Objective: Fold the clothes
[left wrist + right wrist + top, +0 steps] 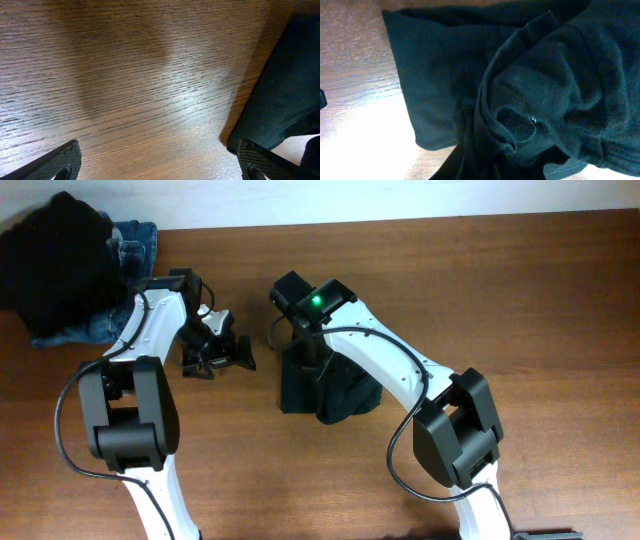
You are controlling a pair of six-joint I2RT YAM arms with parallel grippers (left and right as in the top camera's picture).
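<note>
From overhead: a very dark, blackish-green short-sleeved T-shirt of thin cloth [305, 390], bunched into a squat, part-folded bundle about the middle of the brown wood-grain desk [520, 270]. Straight edge along the shirt's left side, running near to far; a rumpled lump toward its right. Right tool [302, 340] directly over the shirt's far-left corner, black against black, so gripping or not cannot be told here. Left tool [215, 358] just left of the shirt, low over bare wood. Well off to the shirt's far left, a heap of blue denim jeans [135, 245] and black cloth [55, 265]. From the left wrist: fingers [62, 160] spread wide, nothing between them but wood grain; the shirt's edge coming in from the right, near the right-hand finger, contact unclear. From the right wrist: cloth filling the frame, a flat layer with a crumpled fold heaped on it, own fingers not plainly made out, so its hold cannot be told. Likely the right tool nearer for the next grasp, with a short rightward reach for the left. Outline only from overhead; layering only from the right wrist.
</note>
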